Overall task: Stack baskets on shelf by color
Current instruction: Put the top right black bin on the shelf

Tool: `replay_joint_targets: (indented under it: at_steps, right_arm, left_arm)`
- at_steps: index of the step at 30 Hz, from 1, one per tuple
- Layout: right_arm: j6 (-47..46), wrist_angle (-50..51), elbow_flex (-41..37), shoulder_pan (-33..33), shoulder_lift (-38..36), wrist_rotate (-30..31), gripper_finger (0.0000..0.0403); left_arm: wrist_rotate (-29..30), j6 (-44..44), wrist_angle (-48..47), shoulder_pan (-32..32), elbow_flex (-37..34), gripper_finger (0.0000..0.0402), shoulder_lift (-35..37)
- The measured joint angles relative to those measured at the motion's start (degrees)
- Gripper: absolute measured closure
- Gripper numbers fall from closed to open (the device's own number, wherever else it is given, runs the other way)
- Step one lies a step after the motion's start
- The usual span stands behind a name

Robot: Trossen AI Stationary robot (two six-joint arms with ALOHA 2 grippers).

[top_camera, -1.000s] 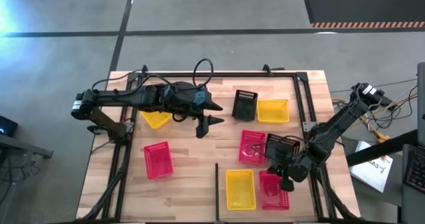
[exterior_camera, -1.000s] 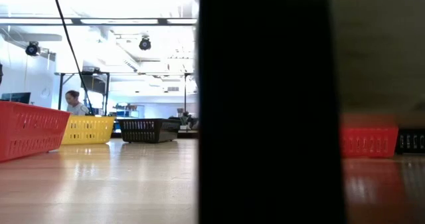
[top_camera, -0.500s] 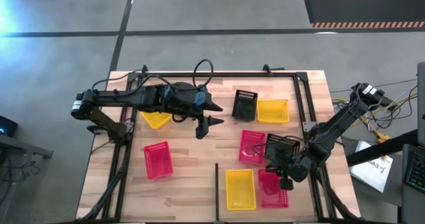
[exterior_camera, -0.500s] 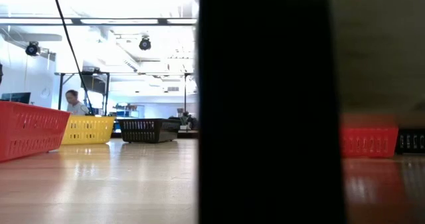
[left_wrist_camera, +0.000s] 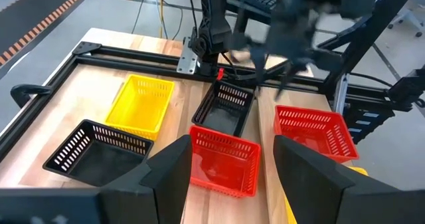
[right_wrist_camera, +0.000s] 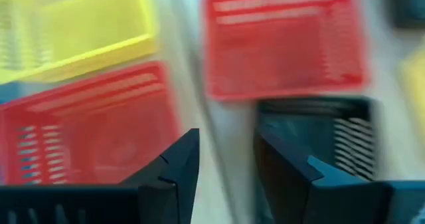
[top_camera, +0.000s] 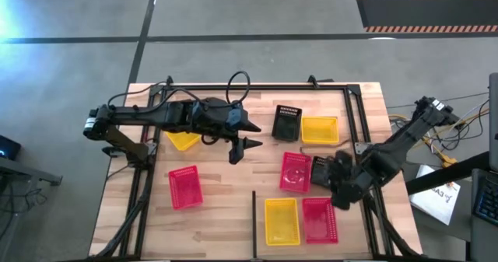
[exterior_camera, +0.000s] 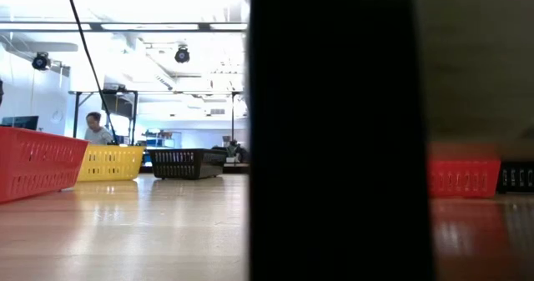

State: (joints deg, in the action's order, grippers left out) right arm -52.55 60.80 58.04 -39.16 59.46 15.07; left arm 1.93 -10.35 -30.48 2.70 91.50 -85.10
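High view: left gripper [top_camera: 243,134] hovers over bare wood mid-worktop, fingers spread, empty. Right gripper [top_camera: 336,186] is near the right edge, over a black basket [top_camera: 320,171] that sits between a red basket [top_camera: 295,171] and the right frame rail [top_camera: 359,149]; whether its fingers are on the rim cannot be told. 2 more baskets, black [top_camera: 286,121] and yellow [top_camera: 320,129], sit toward the far edge; a yellow [top_camera: 281,220] and a red [top_camera: 319,220] at the near edge; a red [top_camera: 184,186] near the left edge; another yellow [top_camera: 183,139] partly under the left arm.

Low view: a dark post [exterior_camera: 334,131] blocks the middle; only 5 baskets show at the worktop's far side.

Left wrist view: fingers apart, nothing between them.

Right wrist view: fingers [right_wrist_camera: 172,167] apart, blurred, straddling the gap beside the black basket's wall.

Judgement: baskets look light, thin perforated plastic, slightly flexible; pinch a rim wall at mid-side. Only 8 baskets counted.
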Motion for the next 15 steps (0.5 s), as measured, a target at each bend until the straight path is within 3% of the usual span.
replay_joint_targets:
  at_steps: [4, 9, 15]
  right_arm:
    - [-2.0, 9.1, 5.9, 7.6, 0.0, 0.0, 0.0274]
    - [0.2, 9.3, 8.9, 21.1, 0.1, -0.1, 0.0275]
    - [15.8, 6.8, 11.0, 40.5, 3.1, -2.0, 0.0275]
  left_arm:
    - [0.0, 0.0, 0.0, 0.0, 0.0, 0.0205, 0.0]
    - [0.0, -2.6, -0.2, 0.0, 0.0, 0.0205, 0.0]
    - [0.0, -7.7, -4.9, 0.4, 0.0, 0.0205, 1.0]
